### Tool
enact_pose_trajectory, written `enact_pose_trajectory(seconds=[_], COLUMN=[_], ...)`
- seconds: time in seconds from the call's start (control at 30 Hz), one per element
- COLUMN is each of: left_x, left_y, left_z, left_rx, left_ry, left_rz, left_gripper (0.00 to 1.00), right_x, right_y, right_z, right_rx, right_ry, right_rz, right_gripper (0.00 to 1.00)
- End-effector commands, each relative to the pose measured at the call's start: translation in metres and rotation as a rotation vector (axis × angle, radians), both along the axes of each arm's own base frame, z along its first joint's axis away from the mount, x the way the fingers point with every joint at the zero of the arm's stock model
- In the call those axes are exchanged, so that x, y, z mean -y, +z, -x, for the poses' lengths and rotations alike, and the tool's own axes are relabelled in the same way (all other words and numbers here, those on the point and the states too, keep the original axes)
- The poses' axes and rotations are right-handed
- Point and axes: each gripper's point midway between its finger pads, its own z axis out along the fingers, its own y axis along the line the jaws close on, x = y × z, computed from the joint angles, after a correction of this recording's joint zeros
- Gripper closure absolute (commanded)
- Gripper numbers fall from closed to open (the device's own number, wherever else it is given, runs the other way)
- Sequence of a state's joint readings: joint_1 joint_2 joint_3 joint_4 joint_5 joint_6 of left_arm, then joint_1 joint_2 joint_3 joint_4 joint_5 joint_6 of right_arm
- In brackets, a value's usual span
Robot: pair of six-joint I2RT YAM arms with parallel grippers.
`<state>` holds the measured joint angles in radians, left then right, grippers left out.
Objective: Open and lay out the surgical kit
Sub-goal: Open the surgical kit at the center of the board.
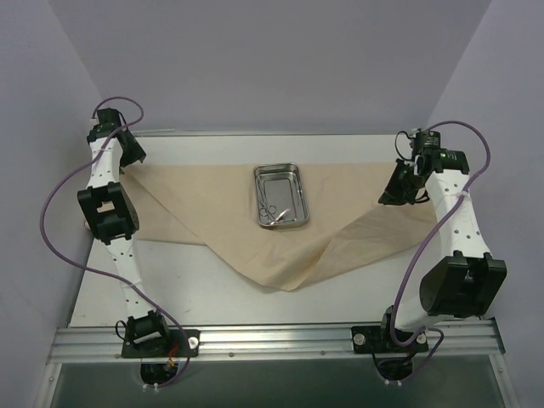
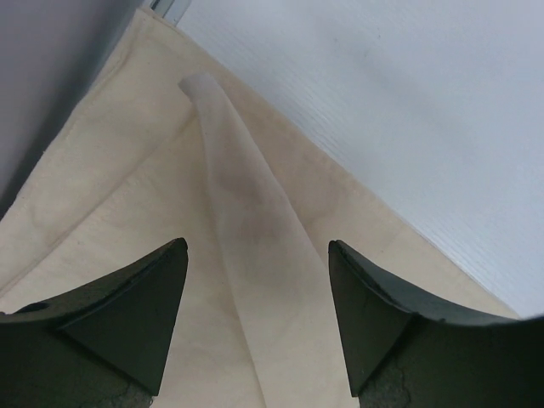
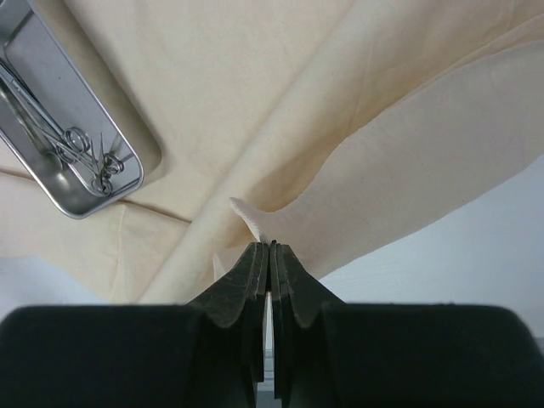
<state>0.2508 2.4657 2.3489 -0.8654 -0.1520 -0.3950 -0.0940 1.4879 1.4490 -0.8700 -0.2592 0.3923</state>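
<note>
The surgical kit's tan cloth wrap point(image 1: 212, 221) lies spread across the table. On its middle sits the small steel tray point(image 1: 280, 196), with thin metal instruments point(image 3: 82, 150) inside. At the far left edge of the cloth, my left gripper point(image 1: 129, 155) is open. A raised fold of the cloth point(image 2: 255, 238) runs between its fingers point(image 2: 144, 314) without touching them. My right gripper point(image 3: 269, 247) is shut on the lifted right corner of the cloth wrap point(image 3: 255, 219). That corner hangs above the table at the right point(image 1: 398, 192).
The white tabletop point(image 1: 212, 297) shows in front of the cloth and behind it. Walls close in on the left, right and back. A metal rail point(image 1: 272, 340) with both arm bases runs along the near edge.
</note>
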Motion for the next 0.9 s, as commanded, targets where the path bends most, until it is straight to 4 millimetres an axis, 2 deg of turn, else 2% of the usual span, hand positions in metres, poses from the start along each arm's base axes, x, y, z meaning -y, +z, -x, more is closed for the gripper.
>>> enact_pose_trajectory(seconds=[0.0, 0.23, 0.27, 0.33, 0.53, 0.57, 0.63, 0.67, 0.7, 0.73, 0.77, 0.8, 0.83, 0.87], left_x=[-0.024, -0.039, -0.043, -0.045, -0.050, -0.051, -0.051, -0.052, -0.054, -0.056, -0.056, -0.054, -0.055, -0.054], left_y=[0.030, 0.016, 0.008, 0.010, -0.001, -0.002, -0.003, -0.004, -0.004, 0.001, 0.000, -0.002, 0.010, 0.010], left_z=[-0.021, -0.032, -0.032, -0.036, -0.043, -0.044, -0.049, -0.051, -0.050, -0.052, -0.049, -0.042, -0.038, -0.029], left_rx=[0.101, 0.105, 0.094, 0.110, 0.124, 0.126, 0.148, 0.153, 0.148, 0.156, 0.144, 0.116, 0.119, 0.093], left_ry=[0.025, 0.021, 0.024, 0.030, 0.030, 0.031, 0.013, 0.007, 0.008, 0.012, 0.015, 0.014, 0.029, 0.040], left_rz=[-0.103, -0.123, -0.122, -0.117, -0.114, -0.115, -0.107, -0.109, -0.110, -0.115, -0.112, -0.100, -0.095, -0.086], left_gripper=[0.24, 0.25, 0.25, 0.26, 0.37, 0.45, 0.54, 0.62, 0.80, 0.91, 0.98, 0.98, 0.98, 0.98], right_x=[0.005, 0.018, 0.019, 0.019, 0.028, 0.031, 0.033, 0.033, 0.034, 0.037, 0.038, 0.039, 0.040, 0.044], right_y=[0.020, 0.020, 0.020, 0.018, 0.017, 0.018, 0.018, 0.018, 0.018, 0.019, 0.019, 0.022, 0.019, 0.017], right_z=[0.003, 0.007, 0.008, 0.010, 0.011, 0.011, 0.011, 0.011, 0.011, 0.011, 0.011, 0.009, 0.006, 0.008], right_rx=[0.054, 0.055, 0.053, 0.050, 0.046, 0.046, 0.048, 0.049, 0.046, 0.048, 0.047, 0.054, 0.040, 0.017], right_ry=[0.015, -0.030, -0.032, -0.038, -0.070, -0.075, -0.081, -0.083, -0.087, -0.094, -0.099, -0.106, -0.112, -0.123], right_rz=[0.004, -0.006, -0.006, -0.016, -0.010, -0.006, 0.004, 0.005, 0.009, 0.021, 0.024, 0.026, 0.027, 0.043], right_gripper=[1.00, 1.00, 1.00, 1.00, 1.00, 1.00, 1.00, 1.00, 1.00, 1.00, 1.00, 1.00, 1.00, 1.00])
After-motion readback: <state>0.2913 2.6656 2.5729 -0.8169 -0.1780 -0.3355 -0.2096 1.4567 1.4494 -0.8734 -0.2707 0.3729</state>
